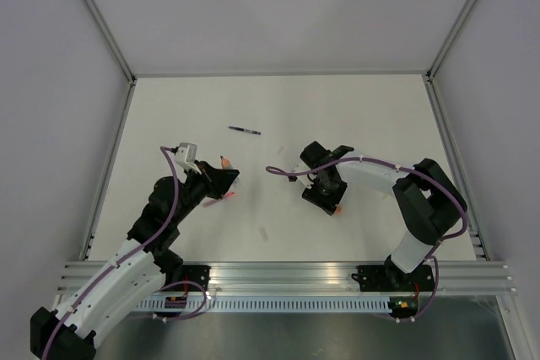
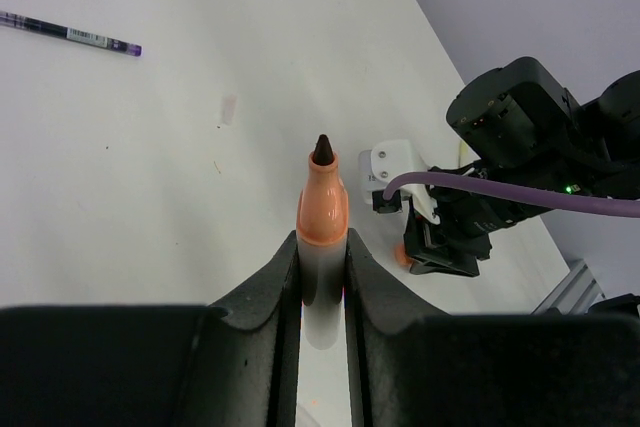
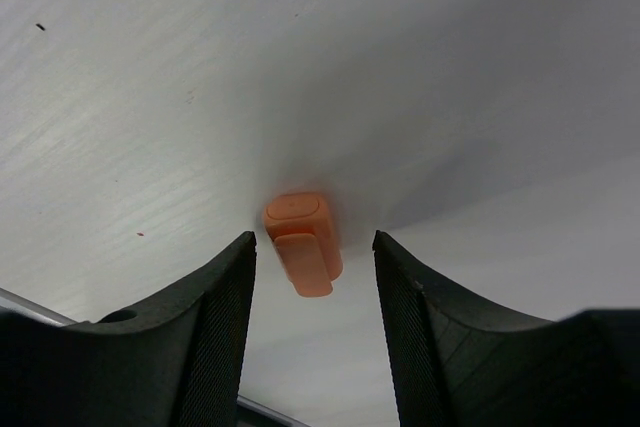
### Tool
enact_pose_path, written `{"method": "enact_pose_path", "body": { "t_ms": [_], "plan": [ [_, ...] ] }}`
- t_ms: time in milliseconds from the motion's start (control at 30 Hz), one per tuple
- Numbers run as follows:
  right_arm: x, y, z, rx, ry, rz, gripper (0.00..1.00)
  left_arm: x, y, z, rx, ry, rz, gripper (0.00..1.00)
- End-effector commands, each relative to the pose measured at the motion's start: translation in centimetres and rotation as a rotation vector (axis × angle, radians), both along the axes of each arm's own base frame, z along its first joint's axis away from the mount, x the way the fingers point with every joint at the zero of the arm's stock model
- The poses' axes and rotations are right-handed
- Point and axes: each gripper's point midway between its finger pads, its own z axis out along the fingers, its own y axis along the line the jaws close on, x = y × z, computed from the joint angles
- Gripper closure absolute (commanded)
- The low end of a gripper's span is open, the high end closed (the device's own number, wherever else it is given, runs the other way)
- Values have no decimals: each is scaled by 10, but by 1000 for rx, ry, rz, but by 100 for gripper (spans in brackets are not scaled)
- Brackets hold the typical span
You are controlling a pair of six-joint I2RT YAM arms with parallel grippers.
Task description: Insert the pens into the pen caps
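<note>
My left gripper (image 1: 223,178) is shut on a pen (image 2: 322,209) with a pale barrel, an orange neck and a dark tip. The pen stands out past the fingers, uncapped, and it also shows in the top view (image 1: 224,161). My right gripper (image 1: 331,201) is open and low over the table, with an orange pen cap (image 3: 300,242) lying between its fingers (image 3: 215,287), untouched. The cap also shows in the top view (image 1: 338,210) and in the left wrist view (image 2: 407,253). A dark purple pen (image 1: 244,130) lies alone farther back, also seen in the left wrist view (image 2: 70,34).
Grey walls with aluminium posts (image 1: 101,23) enclose the white table on three sides. An aluminium rail (image 1: 287,276) runs along the near edge. The right arm's purple cable (image 2: 500,190) loops between the two grippers. A faint smudge (image 1: 264,232) marks the table in front.
</note>
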Motion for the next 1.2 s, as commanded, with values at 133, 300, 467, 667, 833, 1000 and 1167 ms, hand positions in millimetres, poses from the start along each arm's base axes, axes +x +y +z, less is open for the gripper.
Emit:
{"method": "enact_pose_path", "body": {
  "t_ms": [133, 300, 467, 667, 833, 1000, 1167],
  "plan": [
    [8, -5, -3, -25, -37, -23, 47, 1, 3, 0, -21, 8, 27, 98],
    [8, -8, -5, -37, -49, -30, 52, 1, 3, 1, -22, 7, 26, 98],
    [7, -7, -6, -37, -47, -39, 52, 1, 4, 1, -23, 5, 30, 98],
    [7, -10, -8, -50, -54, -58, 54, 1, 4, 1, -22, 7, 29, 98],
    [6, -8, -9, -43, -53, -66, 65, 1, 4, 0, -23, 8, 27, 98],
    [18, 0, 5, -23, -76, -80, 88, 0, 0, -1, -13, 4, 2, 98],
    [56, 15, 49, -2, -219, -192, 100, -2, -20, -6, -6, 19, -106, 98]
  ]
}}
